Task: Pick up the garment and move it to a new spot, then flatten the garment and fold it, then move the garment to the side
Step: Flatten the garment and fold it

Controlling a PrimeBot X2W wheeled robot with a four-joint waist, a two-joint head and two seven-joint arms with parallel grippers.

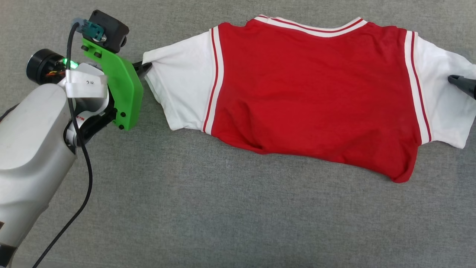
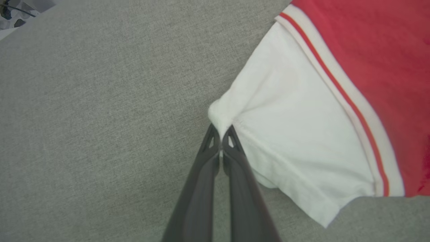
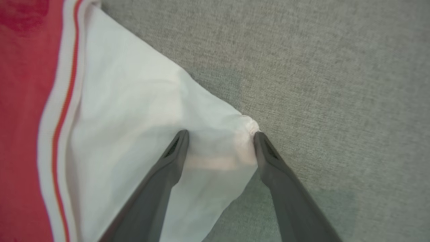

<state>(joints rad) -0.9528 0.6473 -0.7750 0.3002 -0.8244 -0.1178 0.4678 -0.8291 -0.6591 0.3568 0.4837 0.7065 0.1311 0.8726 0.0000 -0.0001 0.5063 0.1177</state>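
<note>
One garment (image 1: 312, 93) is spread on the grey surface (image 1: 223, 208); of two white sleeves (image 1: 182, 96), one is pinched by the closed left gripper (image 2: 220, 139), one straddled by the open right gripper (image 3: 220, 136).

Has the garment (image 1: 312, 93) spread on the worktop (image 1: 186, 208), neckline farthest away. Has the left end effector (image 2: 220, 134) at the left sleeve's tip, the right end effector (image 3: 221, 137) straddling the right sleeve's corner.
</note>
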